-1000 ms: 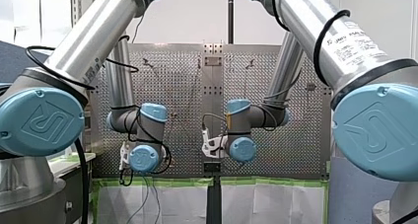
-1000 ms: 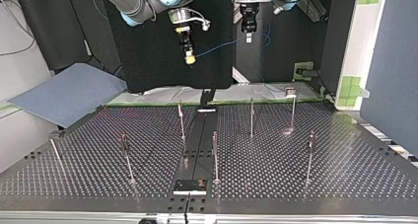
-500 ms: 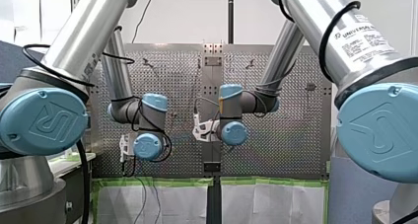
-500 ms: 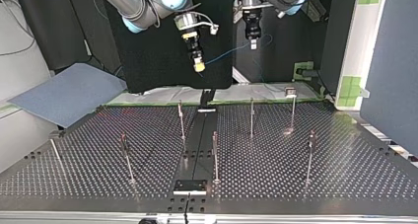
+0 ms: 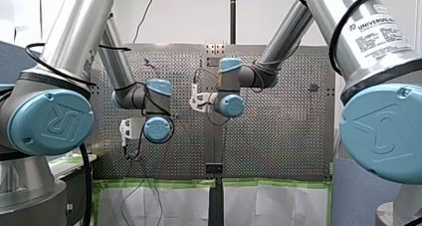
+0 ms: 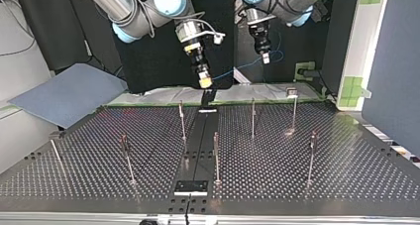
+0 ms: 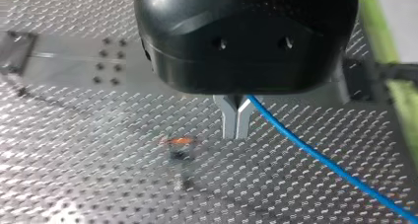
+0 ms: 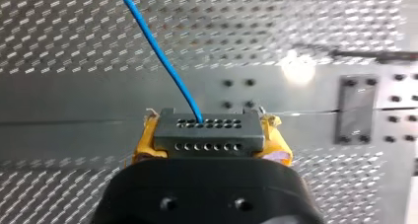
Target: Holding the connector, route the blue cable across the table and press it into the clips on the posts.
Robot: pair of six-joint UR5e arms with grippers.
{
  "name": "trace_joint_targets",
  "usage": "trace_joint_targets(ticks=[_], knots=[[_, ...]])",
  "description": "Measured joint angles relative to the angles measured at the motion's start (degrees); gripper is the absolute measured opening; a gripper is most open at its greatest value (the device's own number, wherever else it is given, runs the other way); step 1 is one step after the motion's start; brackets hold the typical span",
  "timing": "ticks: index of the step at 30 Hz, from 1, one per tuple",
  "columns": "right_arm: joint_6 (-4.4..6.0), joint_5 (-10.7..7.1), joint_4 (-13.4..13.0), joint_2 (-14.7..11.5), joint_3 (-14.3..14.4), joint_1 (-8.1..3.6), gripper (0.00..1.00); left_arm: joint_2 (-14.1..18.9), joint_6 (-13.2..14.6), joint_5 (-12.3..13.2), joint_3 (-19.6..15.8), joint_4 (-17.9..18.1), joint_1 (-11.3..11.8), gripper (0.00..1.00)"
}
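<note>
The blue cable [image 6: 236, 69] hangs in the air between my two grippers, above the table's far edge in the top view. My right gripper [image 6: 203, 79], with yellow pads, is shut on the grey connector [image 8: 207, 128] at the cable's end; the cable [image 8: 157, 51] leaves the connector's face. My left gripper [image 7: 236, 134] has its metal fingers shut on the cable [image 7: 320, 157] further along; it shows at the top view's right [image 6: 266, 58]. Several thin posts with clips stand on the perforated table [image 6: 346, 180], among them one [image 6: 182, 120] below the right gripper and one [image 6: 253, 117] below the left.
More posts stand nearer the top view's front [image 6: 216, 155], [image 6: 127, 158], [image 6: 311, 155]. A dark central rail [image 6: 198, 145] runs down the table to a small plate [image 6: 190, 187]. A blurred orange-tipped post [image 7: 178, 147] lies under my left gripper.
Both arms have moved out toward the table, lower in the top view. The right gripper with the connector came down and rightward; the left gripper slid rightward, holding the cable.
</note>
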Motion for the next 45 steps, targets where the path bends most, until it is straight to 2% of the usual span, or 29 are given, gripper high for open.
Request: trace_joint_targets(ticks=[5,8,12,17,24,35,41,45], knots=[[1.32,-1.67,2.5,-2.3,-2.5,-0.01,0.00,2.8,-0.6,-2.9,2.8,-2.8,0.3,0.00],[2.27,-2.70,4.3,-2.8,-4.3,0.05,0.00,4.5,-1.5,-4.3,4.0,-4.5,0.6,0.00],[3.14,-3.47,6.8,-2.4,-6.8,0.20,0.00,6.7,-3.2,-5.0,4.8,-6.7,1.2,0.00],[3.32,-4.22,9.6,-0.6,-9.6,0.41,0.00,9.4,-4.6,-5.0,5.4,-9.3,1.8,0.00],[3.68,-5.10,13.4,0.1,-13.4,0.93,0.00,12.9,-5.2,-4.0,6.8,-12.9,3.1,0.00],[5.17,-6.42,18.4,1.1,-18.4,1.82,0.00,18.4,-5.1,-3.7,9.9,-18.4,5.9,0.00],[6.74,-7.48,21.4,1.2,-21.4,2.01,0.00,21.3,-4.6,-1.8,10.2,-21.3,8.4,0.00],[8.32,-8.08,23.8,1.5,-23.8,2.31,0.00,23.1,-4.6,-0.1,10.3,-23.1,10.1,0.00]])
